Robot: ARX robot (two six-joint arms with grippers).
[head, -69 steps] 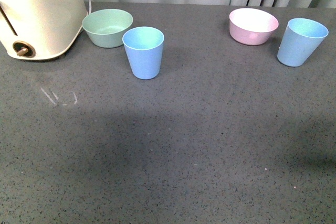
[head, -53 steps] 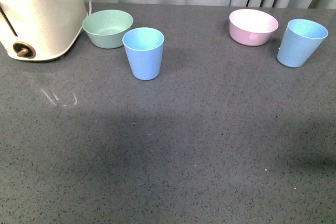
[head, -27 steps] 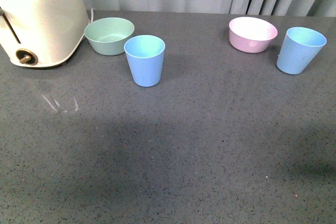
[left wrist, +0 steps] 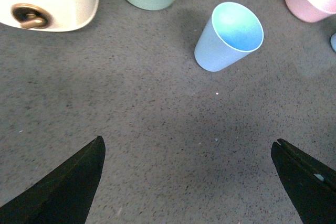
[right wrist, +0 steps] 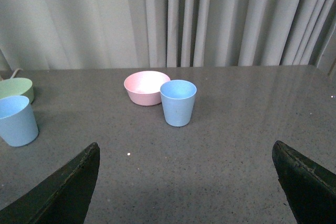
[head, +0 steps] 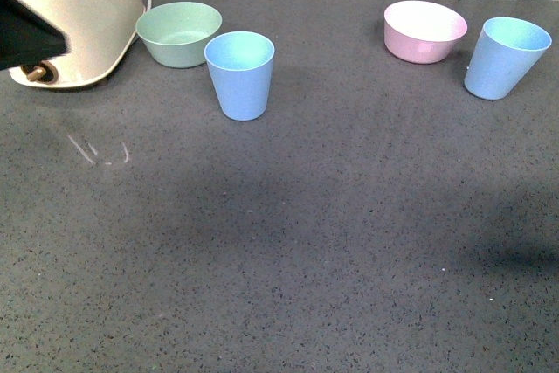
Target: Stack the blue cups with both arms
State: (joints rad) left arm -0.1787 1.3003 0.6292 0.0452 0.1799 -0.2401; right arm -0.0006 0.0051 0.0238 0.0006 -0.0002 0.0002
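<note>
Low in the left wrist view, left gripper point(left wrist: 187, 141): its two black fingers sit in the lower corners, wide apart, with nothing between them except the grey table point(left wrist: 157, 119)
Low in the right wrist view, right gripper point(right wrist: 185, 145): the fingers are also in the two lower corners, spread wide and holding nothing
Left edge of the front view, left arm point(head: 26, 37): a black part comes in front of the cream appliance point(head: 87, 6)
Upper left of the front view, left blue cup point(head: 239, 74): upright on the table and empty, just beside the green bowl point(head: 179, 34); in the left wrist view it is in the upper part, well apart from the fingers
Upper right of the front view, right blue cup point(head: 505, 58): upright and empty, near the pink bowl point(head: 424, 31), on its right; in the right wrist view it stands at the centre, just in front of that bowl
Between the cups: bare table, the two are well apart, not stacked
Top of the right wrist view, curtain point(right wrist: 184, 19): pale folds behind the table
</note>
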